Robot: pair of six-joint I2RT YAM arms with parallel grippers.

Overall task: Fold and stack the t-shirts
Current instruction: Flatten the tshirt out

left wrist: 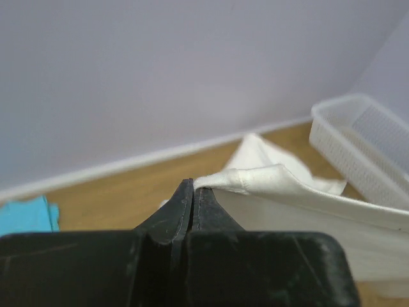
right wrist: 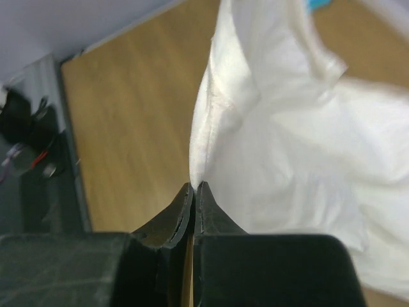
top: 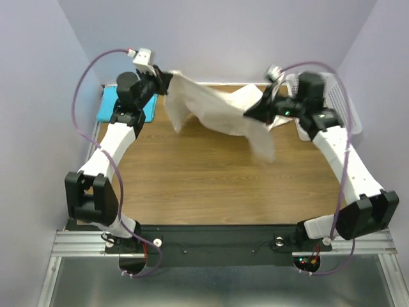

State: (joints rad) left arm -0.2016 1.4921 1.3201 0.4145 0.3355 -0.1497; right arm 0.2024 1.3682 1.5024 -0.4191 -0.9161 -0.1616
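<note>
The cream-white t-shirt [top: 211, 110] hangs stretched in the air between both arms, above the far half of the wooden table [top: 211, 179]. My left gripper [top: 167, 82] is shut on a hemmed edge of the shirt [left wrist: 268, 179] at its left end; the jaws [left wrist: 193, 187] pinch the cloth at their tips. At the shirt's right end my right gripper [top: 259, 110] is shut on another edge [right wrist: 211, 128], its tips [right wrist: 195, 188] pressed together on the fabric. The turquoise-blue t-shirt [top: 112, 105] lies at the table's far left, partly hidden behind the left arm, and shows as a blue corner [left wrist: 25, 214].
A white plastic mesh basket [top: 339, 102] stands at the far right of the table, behind the right arm, its wall [left wrist: 364, 147] near the shirt. Purple walls close in the far side and both flanks. Cables loop above each arm.
</note>
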